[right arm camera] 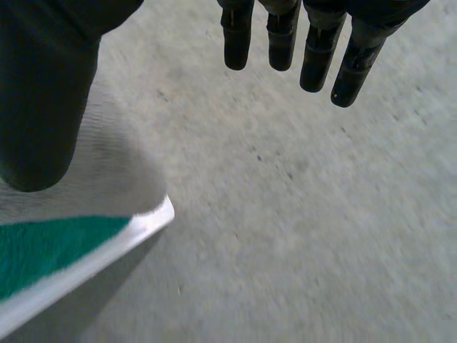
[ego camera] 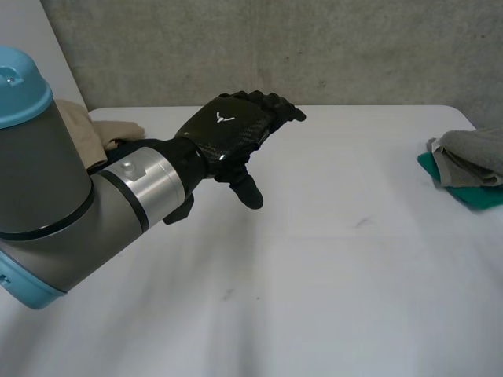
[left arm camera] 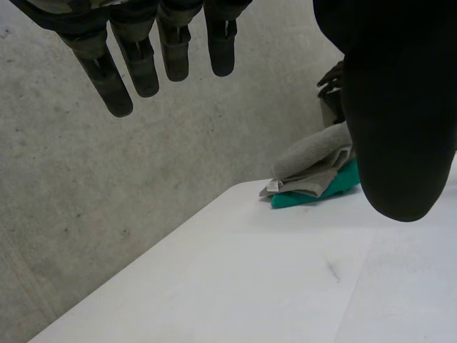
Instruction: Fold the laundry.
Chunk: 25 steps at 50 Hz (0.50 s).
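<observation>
White table [ego camera: 330, 259] carries a grey towel [ego camera: 475, 153] on a green towel [ego camera: 471, 196]. Left hand [ego camera: 232, 129] and right hand [right arm camera: 43, 93] hold nothing, fingers straight.

You have a white counter [ego camera: 330, 259] spread across the head view, smooth and matte. On it you can pick out a small dark scuff [ego camera: 361, 223] toward the right side and a fainter speck [ego camera: 228, 294] nearer the camera. Behind the counter's far edge stands a grey concrete wall [ego camera: 314, 47], mottled and pitted, with a pale panel [ego camera: 27, 39] meeting it at the left. In the right wrist view a corner of the counter juts over a grey concrete surface [right arm camera: 300, 214]; you cannot tell whether that is floor or wall.
</observation>
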Each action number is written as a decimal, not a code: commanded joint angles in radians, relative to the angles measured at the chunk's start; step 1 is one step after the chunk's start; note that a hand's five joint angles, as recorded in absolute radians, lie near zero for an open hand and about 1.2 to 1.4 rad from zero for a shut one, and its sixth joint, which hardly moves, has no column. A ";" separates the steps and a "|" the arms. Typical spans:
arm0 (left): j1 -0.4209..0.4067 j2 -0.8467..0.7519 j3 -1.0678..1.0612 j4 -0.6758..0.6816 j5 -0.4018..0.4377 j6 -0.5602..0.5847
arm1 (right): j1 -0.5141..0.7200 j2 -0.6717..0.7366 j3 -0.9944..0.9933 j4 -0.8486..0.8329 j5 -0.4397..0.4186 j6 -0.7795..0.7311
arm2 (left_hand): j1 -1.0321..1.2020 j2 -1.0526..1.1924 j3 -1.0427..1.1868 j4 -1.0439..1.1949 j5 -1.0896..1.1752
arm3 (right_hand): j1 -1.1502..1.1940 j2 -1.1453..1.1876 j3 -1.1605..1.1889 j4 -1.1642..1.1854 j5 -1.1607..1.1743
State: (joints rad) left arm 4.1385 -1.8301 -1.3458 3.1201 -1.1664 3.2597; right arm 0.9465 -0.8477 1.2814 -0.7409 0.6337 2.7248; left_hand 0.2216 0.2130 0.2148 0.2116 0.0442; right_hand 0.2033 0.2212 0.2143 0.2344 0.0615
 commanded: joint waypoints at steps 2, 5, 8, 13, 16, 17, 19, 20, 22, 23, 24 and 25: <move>0.000 0.002 -0.004 0.000 0.001 0.000 | -0.098 -0.096 -0.016 0.153 0.020 -0.094 | -0.026 -0.017 -0.019 -0.016 -0.023 | -0.029 -0.047 -0.040 -0.060 -0.062; 0.000 0.006 -0.004 0.000 0.001 0.000 | -0.106 -0.120 -0.042 0.167 0.073 -0.154 | -0.026 -0.017 -0.019 -0.016 -0.023 | -0.029 -0.047 -0.040 -0.060 -0.062; 0.000 0.011 -0.004 0.000 0.002 -0.002 | -0.097 -0.154 -0.063 0.179 0.208 -0.180 | -0.029 -0.020 -0.022 -0.019 -0.026 | -0.029 -0.047 -0.040 -0.060 -0.062; 0.002 0.023 -0.004 0.002 0.001 -0.002 | -0.089 -0.240 -0.108 0.183 0.414 -0.172 | -0.029 -0.020 -0.022 -0.019 -0.026 | -0.029 -0.047 -0.040 -0.060 -0.062; 0.005 0.032 -0.003 0.002 -0.001 -0.002 | -0.031 -0.280 -0.111 0.184 0.486 -0.140 | -0.029 -0.020 -0.022 -0.019 -0.026 | -0.029 -0.047 -0.040 -0.060 -0.062; 0.008 0.043 -0.001 0.003 -0.002 -0.003 | -0.002 -0.289 -0.112 0.184 0.495 -0.128 | -0.026 -0.017 -0.019 -0.016 -0.023 | -0.029 -0.047 -0.040 -0.060 -0.062; 0.011 0.055 0.000 0.009 -0.007 -0.005 | 0.096 -0.318 -0.102 0.187 0.503 -0.076 | -0.026 -0.017 -0.019 -0.016 -0.023 | -0.029 -0.047 -0.040 -0.060 -0.062; 0.011 0.064 0.002 0.020 -0.021 -0.008 | 0.128 -0.327 -0.094 0.190 0.503 -0.054 | -0.026 -0.017 -0.019 -0.016 -0.023 | -0.029 -0.047 -0.040 -0.060 -0.062; 0.014 0.077 0.004 0.037 -0.045 -0.011 | 0.191 -0.350 -0.074 0.210 0.505 -0.010 | -0.026 -0.017 -0.019 -0.016 -0.023 | -0.029 -0.047 -0.040 -0.060 -0.062; 0.017 0.084 0.004 0.046 -0.064 -0.012 | 0.251 -0.384 -0.048 0.248 0.503 0.037 | -0.026 -0.017 -0.019 -0.016 -0.023 | -0.029 -0.047 -0.040 -0.060 -0.062; 0.025 0.098 0.004 0.067 -0.102 -0.015 | 0.280 -0.405 -0.036 0.273 0.501 0.064 | -0.026 -0.017 -0.019 -0.016 -0.023 | -0.029 -0.047 -0.040 -0.060 -0.062; 0.031 0.107 0.001 0.080 -0.123 -0.014 | 0.311 -0.425 -0.024 0.300 0.501 0.090 | -0.026 -0.017 -0.019 -0.016 -0.023 | -0.029 -0.047 -0.040 -0.060 -0.062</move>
State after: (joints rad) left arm 4.1499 -1.7696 -1.3448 3.1406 -1.1913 3.2530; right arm 1.0517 -1.1760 1.1875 -0.5397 1.1427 2.6597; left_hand 0.2216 0.2130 0.2148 0.2116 0.0442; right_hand 0.2033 0.2212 0.2144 0.2344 0.0615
